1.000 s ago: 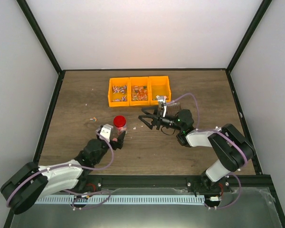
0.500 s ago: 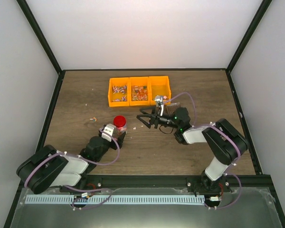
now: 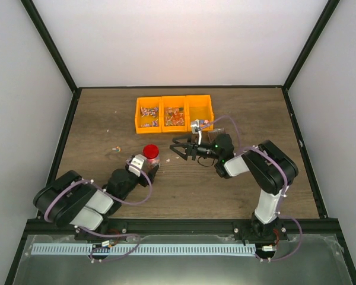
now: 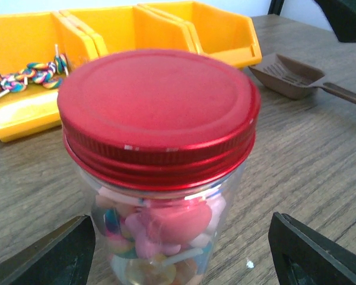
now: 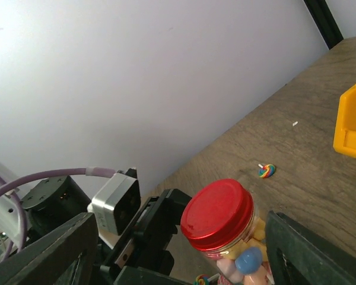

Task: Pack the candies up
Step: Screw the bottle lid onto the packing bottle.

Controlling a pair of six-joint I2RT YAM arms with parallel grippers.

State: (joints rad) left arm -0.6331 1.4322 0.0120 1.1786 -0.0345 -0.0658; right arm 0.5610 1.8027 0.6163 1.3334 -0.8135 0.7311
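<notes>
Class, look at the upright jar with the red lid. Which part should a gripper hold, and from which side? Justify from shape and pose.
Probably the clear body of the jar, below the lid, approached level from the near side, where the open left gripper flanks it. The jar stands upright with round walls, and the wider lid would check slipping.

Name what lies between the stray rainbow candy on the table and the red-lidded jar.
Only bare table separates the rainbow candy from the jar, clearest in the right wrist view.
</notes>
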